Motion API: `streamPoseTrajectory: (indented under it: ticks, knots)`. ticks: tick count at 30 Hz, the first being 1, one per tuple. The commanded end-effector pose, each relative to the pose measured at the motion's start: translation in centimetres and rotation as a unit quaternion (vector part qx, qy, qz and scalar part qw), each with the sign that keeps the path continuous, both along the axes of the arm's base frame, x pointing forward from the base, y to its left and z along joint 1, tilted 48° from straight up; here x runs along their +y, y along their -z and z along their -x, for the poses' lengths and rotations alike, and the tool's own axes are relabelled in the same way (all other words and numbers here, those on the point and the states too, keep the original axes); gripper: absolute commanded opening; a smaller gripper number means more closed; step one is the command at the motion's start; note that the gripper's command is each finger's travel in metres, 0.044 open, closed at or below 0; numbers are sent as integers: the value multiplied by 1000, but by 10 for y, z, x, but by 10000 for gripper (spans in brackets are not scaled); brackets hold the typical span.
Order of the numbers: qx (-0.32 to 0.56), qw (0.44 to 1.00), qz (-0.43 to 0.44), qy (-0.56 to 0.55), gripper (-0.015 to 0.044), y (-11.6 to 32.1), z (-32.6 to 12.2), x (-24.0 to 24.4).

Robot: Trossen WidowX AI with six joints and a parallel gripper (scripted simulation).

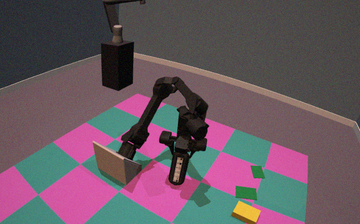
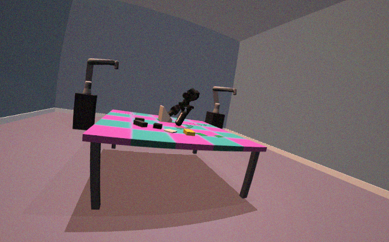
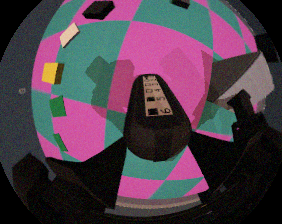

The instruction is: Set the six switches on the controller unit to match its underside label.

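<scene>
The black arm's hand [image 1: 182, 148] holds the dark controller unit [image 1: 172, 178] tilted above the tabletop [image 1: 98, 192], its label strip showing. The yellow block [image 1: 246, 212] and two green pieces [image 1: 257, 171] lie toward the tabletop's right edge.

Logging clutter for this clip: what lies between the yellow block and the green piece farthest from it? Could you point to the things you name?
A nearer green piece [image 1: 246, 193] [image 2: 201, 134] [image 3: 58, 106] lies between the yellow block [image 1: 247, 211] [image 2: 189, 132] [image 3: 50, 73] and the farthest green piece [image 1: 257, 171] [image 2: 218, 136] [image 3: 60, 142]; all three views show it.

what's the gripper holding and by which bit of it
The dark controller unit, label showing, gripped across its sides at one end, the end nearer the arm in the top view.
</scene>
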State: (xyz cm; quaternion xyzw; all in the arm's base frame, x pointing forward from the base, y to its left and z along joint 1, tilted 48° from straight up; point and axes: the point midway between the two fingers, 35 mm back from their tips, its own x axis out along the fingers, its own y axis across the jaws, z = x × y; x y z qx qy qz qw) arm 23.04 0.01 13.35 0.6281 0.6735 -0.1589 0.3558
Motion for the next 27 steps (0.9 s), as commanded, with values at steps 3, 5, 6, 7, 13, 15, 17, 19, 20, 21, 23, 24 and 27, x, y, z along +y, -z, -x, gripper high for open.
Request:
streamPoseTrajectory:
  ticks: [3, 5, 6, 7, 13, 15, 17, 19, 20, 21, 23, 24, 27]
  knots:
    - [7, 1000, -5, -1, 336, 1, 3, 8]
    - [7, 1000, -5, -1, 336, 0, 4, 9]
    - [7, 1000, -5, -1, 336, 0, 4, 10]
    - [7, 1000, -5, -1, 336, 0, 4, 11]
    - [7, 1000, -5, -1, 336, -2, 5, 15]
    - [7, 1000, -5, -1, 336, -2, 5, 17]
    - [7, 1000, -5, -1, 336, -3, 6, 18]
    - [7, 1000, -5, -1, 336, -3, 6, 20]
    - [7, 1000, -5, -1, 336, -3, 6, 20]
    - [7, 1000, -5, -1, 336, -4, 6, 21]
    - [7, 1000, -5, -1, 336, -4, 7, 23]
    - [7, 1000, -5, -1, 336, -4, 7, 24]
    - [7, 1000, -5, -1, 336, -5, 7, 26]
